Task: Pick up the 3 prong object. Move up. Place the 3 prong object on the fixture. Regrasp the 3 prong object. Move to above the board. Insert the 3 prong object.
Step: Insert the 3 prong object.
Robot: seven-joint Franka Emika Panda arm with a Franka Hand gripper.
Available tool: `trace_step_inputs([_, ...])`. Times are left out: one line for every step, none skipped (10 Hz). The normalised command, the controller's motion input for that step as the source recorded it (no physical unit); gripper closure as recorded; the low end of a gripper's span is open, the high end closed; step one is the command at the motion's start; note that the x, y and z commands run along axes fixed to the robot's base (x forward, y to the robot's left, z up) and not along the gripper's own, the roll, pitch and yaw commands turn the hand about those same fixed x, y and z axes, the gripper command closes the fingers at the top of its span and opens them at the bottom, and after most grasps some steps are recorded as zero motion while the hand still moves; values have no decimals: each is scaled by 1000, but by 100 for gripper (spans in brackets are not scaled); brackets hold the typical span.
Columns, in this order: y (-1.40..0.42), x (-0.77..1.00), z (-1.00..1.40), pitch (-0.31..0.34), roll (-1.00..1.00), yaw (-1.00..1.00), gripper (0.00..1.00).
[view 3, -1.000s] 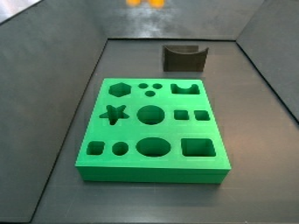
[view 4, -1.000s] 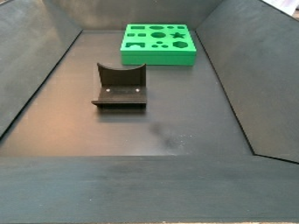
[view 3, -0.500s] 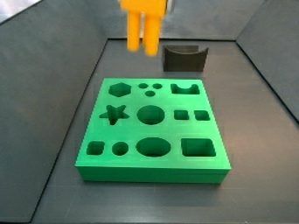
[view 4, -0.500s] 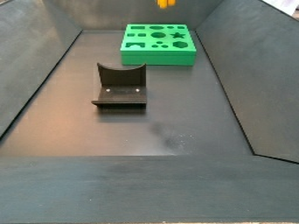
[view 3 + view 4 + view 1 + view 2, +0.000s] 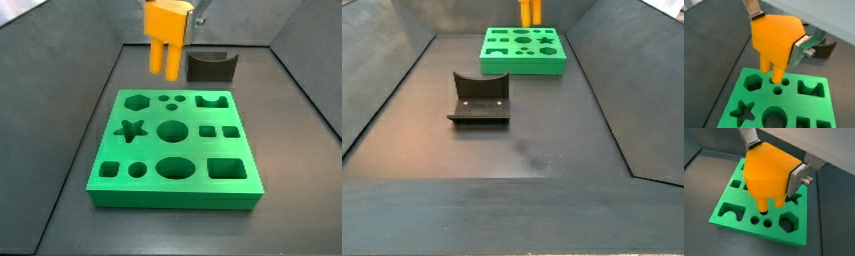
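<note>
We see the hand [image 5: 777, 42] pinching the 3 prong object [image 5: 774, 45], silver finger plates [image 5: 803, 47] pressed on either flank of the orange block body, prongs pointing down. Same grip shows in both wrist views [image 5: 769, 175]. In a side view the piece [image 5: 167, 35] hangs in the air over the far end of the board [image 5: 174, 140], well clear of its top face; in a side view from the opposite end it shows as a thin orange shape [image 5: 529, 12] above the green slab [image 5: 523, 50].

In a wrist view the prong tips sit roughly over the small round holes [image 5: 778, 90] between the hexagon cutout [image 5: 753, 83] and the notched square cutout [image 5: 811, 90], but we cannot tell exact alignment. The prongs are not yet inside any hole.

The fixture [image 5: 480, 100] stands bare on the desk [image 5: 529, 150], well apart from the board in that view; the dark block [image 5: 211, 66] shows just behind the board in a side view.

Our judgement on progress: pick, lift, fixture placement and regrasp look done, since the piece is gripped prongs-down and the fixture holds nothing. Move to above the board looks about finished. Left: fine alignment over the three small holes, lowering, insertion, release.
</note>
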Motion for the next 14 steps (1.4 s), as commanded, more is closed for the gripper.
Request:
trace_step_inputs([-3,0,-220,0,-130,-957,100])
trace_step_inputs([0,0,-354,0,-94,-997,100])
trace_step_inputs([0,0,-454,41,-73,-966,100])
trace_step_inputs([91,-63,-471,41,-3,-903,100])
trace_step_inputs([243,0,-369,0,-139,-640,100])
trace_step_inputs([386,100,-289,-34,-337,-300,100])
trace_step_inputs([429,66,-197,-119,-470,-86,100])
trace_step_inputs([377,23,-77,-179,-500,-26,100])
trace_step_inputs([51,-69,-229,-213,-267,0,100])
trace_step_inputs([-217,-214,-274,-213,1,63,100])
trace_step_inputs([-406,-80,-160,-39,374,17,100])
trace_step_inputs([-314,0,-66,0,463,0,100])
trace_step_inputs([-103,131,-37,53,329,0,100])
trace_step_inputs([14,203,0,119,260,-180,100])
